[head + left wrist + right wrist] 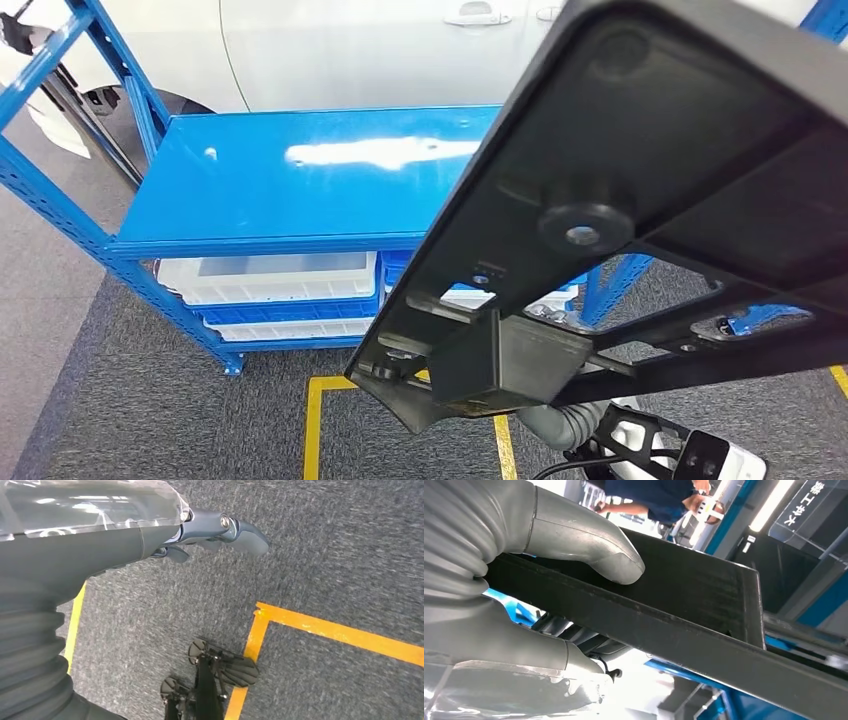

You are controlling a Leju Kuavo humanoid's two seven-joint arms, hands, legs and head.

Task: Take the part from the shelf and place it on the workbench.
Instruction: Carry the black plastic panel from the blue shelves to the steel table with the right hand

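Observation:
The part is a large black plastic panel with ribs, cut-outs and a boxy lug on its underside. It is held up tilted, close to my head camera, in front of the blue shelf. My right hand grips its edge, the thick grey thumb pressing on one face of the part and the fingers lying under it. The grey ribbed wrist shows below the part. My left hand hangs over the carpet with its dark fingers stretched out and nothing in it.
White bins sit on the lower level of the shelf, and a white car stands behind it. Yellow tape marks a box on the grey carpet. A person in a dark blue top stands beyond the part.

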